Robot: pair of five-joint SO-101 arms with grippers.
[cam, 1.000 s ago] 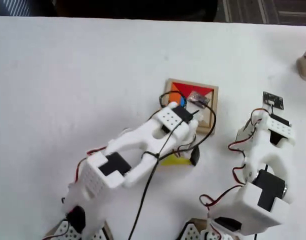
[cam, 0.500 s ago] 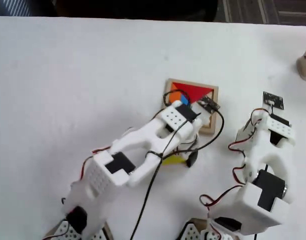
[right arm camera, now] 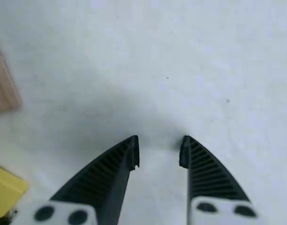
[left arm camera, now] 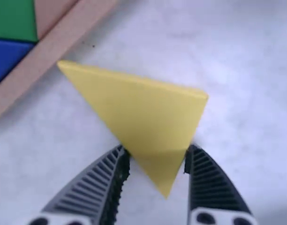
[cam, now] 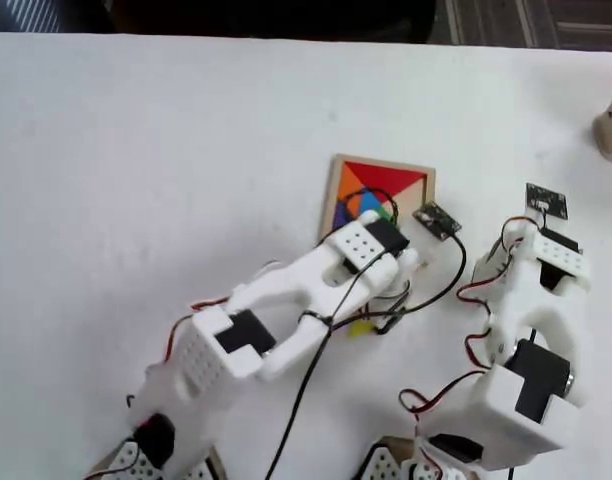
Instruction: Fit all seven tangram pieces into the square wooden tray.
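Just beside the wooden tray [left arm camera: 54,40], the left gripper [left arm camera: 156,152] has drawn back, jaws clamped on the yellow triangle [left arm camera: 139,110], so that piece remains unplaced; the right gripper [right arm camera: 158,143] holds its jaws apart, empty.

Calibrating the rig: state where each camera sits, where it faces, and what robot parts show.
High view: fixed above, looking down on the table; both arms show, the left arm beside the tray.
Left wrist view: on the left wrist, facing down; left gripper clasps the yellow triangle.
Right wrist view: on the right wrist, facing the table; right gripper open.
Shared: both wrist views catch the yellow triangle and tray edge.
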